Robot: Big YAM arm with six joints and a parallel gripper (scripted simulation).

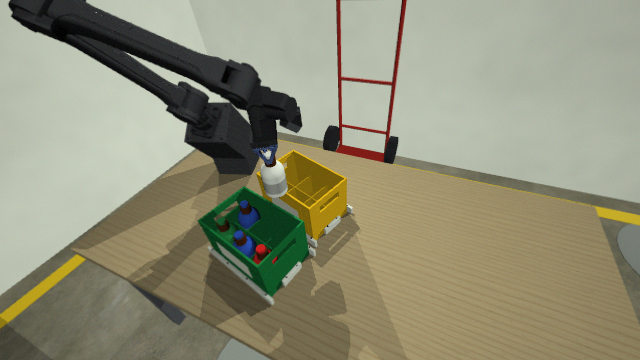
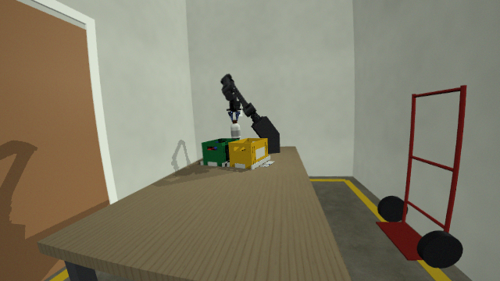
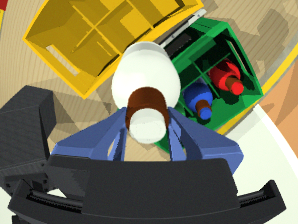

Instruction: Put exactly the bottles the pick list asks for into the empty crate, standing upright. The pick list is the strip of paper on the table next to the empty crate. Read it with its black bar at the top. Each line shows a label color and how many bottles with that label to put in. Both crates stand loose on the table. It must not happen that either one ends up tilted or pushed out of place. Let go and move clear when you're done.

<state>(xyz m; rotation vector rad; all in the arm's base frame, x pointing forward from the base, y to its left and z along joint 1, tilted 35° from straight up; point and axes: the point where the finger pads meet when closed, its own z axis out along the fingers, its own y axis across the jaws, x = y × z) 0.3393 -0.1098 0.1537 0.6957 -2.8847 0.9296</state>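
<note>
White bottle (image 1: 274, 181): hangs from my claw (image 1: 268, 154), pinched at its brown neck, above the gap between both crates.
Exterior: bottle lifted over green crate (image 2: 214, 153) and yellow crate (image 2: 248, 153).
Wrist: my fingers clamp the neck.

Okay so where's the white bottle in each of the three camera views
Top: white bottle left of centre, hanging from the tool at the yellow crate's left corner.
Exterior: small, mid-frame, above both crates.
Wrist: centre, seen from above.
Shared landmark: the yellow crate.
</note>
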